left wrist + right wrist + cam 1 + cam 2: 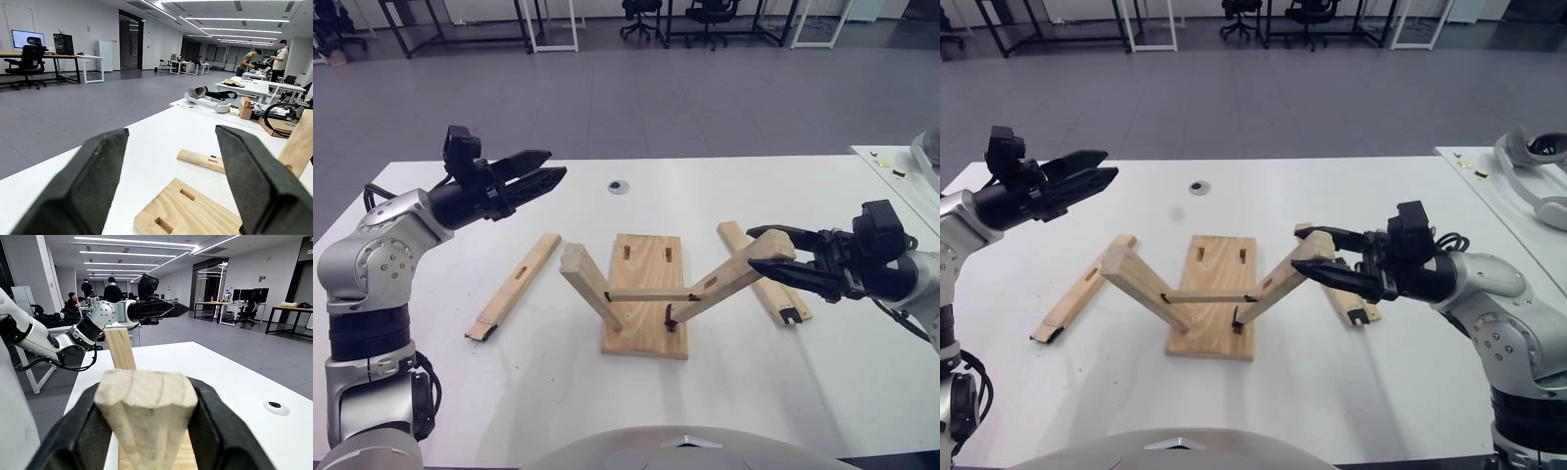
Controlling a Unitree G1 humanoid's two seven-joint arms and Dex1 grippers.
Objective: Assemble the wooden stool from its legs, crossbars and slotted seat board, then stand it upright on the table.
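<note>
The wooden stool (597,286) is part-built. In the head view, two legs joined by one crossbar (636,295) stand in a V on the flat seat board (646,259). The right pincer (756,248) grips the nearer leg's top end. One spare leg (785,304) lies under it, and another spare leg (516,284) lies below the raised left pincer (553,164).

In the left wrist view, the pincer is wide and holds nothing. The board's slots (187,194) beneath it are unfilled.

In the right wrist view, the pincer clamps the leg end (146,401).

I judge that two legs, further crossbars and the standing-up remain.
</note>
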